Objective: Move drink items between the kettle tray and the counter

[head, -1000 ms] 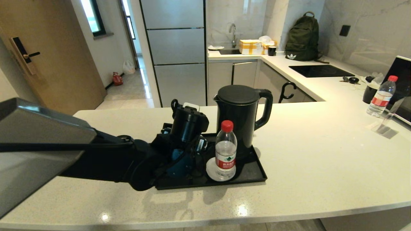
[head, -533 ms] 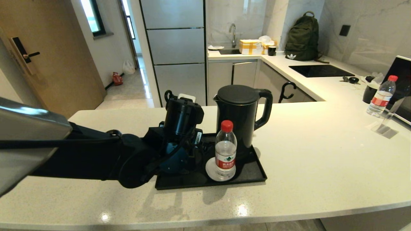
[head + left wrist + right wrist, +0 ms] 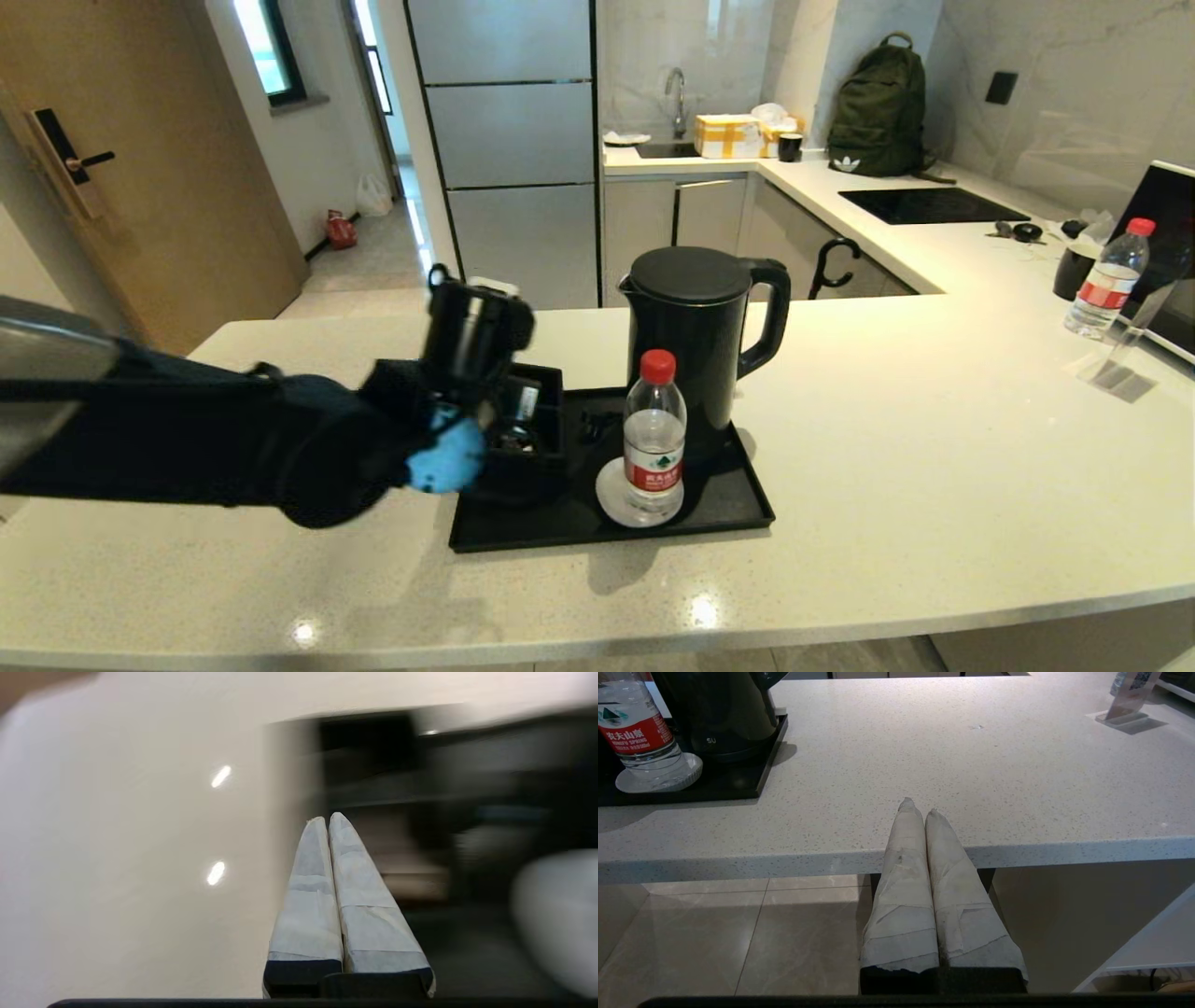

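small clear plastic water bottle (image 3: 654, 437) with a red cap and red-and-green label is seen standing upright on a white round coaster (image 3: 611, 493) in the shallow black rectangular kettle tray (image 3: 719, 511), just in front of the tall black kettle (image 3: 698, 327). the tray is set on the off-white speckled stone counter (image 3: 934, 467). the left gripper (image 3: 327, 823) is held above the tray's left end, near a black compartmented box (image 3: 537, 411), its taped fingers pressed together around nothing. the right gripper (image 3: 918, 807) is parked at the counter's near edge, likewise clenched and empty.
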Controlling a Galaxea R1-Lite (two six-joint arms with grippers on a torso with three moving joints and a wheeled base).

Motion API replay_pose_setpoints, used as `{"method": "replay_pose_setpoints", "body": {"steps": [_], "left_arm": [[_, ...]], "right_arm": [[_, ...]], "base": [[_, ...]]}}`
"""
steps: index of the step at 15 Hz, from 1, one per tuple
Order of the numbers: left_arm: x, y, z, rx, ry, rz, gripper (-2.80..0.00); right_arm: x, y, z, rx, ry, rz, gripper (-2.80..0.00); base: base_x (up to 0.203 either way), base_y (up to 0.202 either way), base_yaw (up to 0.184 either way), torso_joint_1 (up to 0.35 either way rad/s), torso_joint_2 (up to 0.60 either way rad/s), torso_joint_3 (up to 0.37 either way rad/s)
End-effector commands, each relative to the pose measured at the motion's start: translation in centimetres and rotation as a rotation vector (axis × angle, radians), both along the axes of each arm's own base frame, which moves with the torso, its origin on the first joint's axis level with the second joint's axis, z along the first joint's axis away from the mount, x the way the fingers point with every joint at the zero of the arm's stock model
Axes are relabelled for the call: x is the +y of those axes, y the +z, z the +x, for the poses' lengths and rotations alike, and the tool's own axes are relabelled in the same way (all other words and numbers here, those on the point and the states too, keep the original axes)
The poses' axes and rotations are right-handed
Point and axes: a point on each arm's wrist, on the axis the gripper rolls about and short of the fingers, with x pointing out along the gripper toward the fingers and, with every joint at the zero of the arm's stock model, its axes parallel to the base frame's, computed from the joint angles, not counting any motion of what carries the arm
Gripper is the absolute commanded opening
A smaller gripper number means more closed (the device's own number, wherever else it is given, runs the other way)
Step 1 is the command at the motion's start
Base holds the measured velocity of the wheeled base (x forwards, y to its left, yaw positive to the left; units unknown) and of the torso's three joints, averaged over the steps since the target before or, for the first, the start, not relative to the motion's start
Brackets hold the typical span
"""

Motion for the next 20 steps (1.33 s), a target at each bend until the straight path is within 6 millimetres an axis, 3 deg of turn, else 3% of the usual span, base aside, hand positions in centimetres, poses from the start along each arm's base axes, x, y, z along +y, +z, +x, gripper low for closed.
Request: {"method": "replay_pose_setpoints", "body": {"steps": [1, 2, 3, 5, 6, 9, 14, 17, 19, 20], "left_arm": [[8.9, 4.7, -1.8, -0.060, 0.203, -0.052, -2.80], [14.3, 7.5, -4.6, -0.120, 0.343, -0.088, -2.80], [18.3, 9.1, -8.1, -0.162, 0.471, -0.109, -2.80], [21.5, 9.2, -13.0, -0.146, 0.607, -0.127, -2.80], [21.9, 8.8, -14.3, -0.116, 0.630, -0.137, -2.80], [21.6, 8.3, -15.9, -0.074, 0.614, -0.148, -2.80], [20.4, 9.4, -20.0, -0.085, 0.471, -0.204, -2.80], [20.3, 9.4, -20.2, -0.074, 0.454, -0.203, -2.80], [19.6, 9.5, -22.9, -0.075, 0.394, -0.192, -2.80], [19.0, 9.6, -25.5, -0.114, 0.357, -0.185, -2.80]], "right_arm": [[0.0, 0.0, 0.0, 0.001, 0.000, -0.001, -2.80], [0.0, 0.0, 0.0, 0.001, 0.000, -0.001, -2.80], [0.0, 0.0, 0.0, 0.001, 0.000, -0.001, -2.80], [0.0, 0.0, 0.0, 0.001, 0.000, -0.001, -2.80], [0.0, 0.0, 0.0, 0.001, 0.000, -0.001, -2.80], [0.0, 0.0, 0.0, 0.001, 0.000, -0.001, -2.80], [0.0, 0.0, 0.0, 0.001, 0.000, -0.001, -2.80], [0.0, 0.0, 0.0, 0.001, 0.000, -0.001, -2.80], [0.0, 0.0, 0.0, 0.001, 0.000, -0.001, -2.80], [0.0, 0.0, 0.0, 0.001, 0.000, -0.001, -2.80]], "base": [[0.000, 0.000, 0.000, 0.000, 0.00, 0.000], [0.000, 0.000, 0.000, 0.000, 0.00, 0.000], [0.000, 0.000, 0.000, 0.000, 0.00, 0.000], [0.000, 0.000, 0.000, 0.000, 0.00, 0.000], [0.000, 0.000, 0.000, 0.000, 0.00, 0.000], [0.000, 0.000, 0.000, 0.000, 0.00, 0.000], [0.000, 0.000, 0.000, 0.000, 0.00, 0.000], [0.000, 0.000, 0.000, 0.000, 0.00, 0.000], [0.000, 0.000, 0.000, 0.000, 0.00, 0.000], [0.000, 0.000, 0.000, 0.000, 0.00, 0.000]]}}
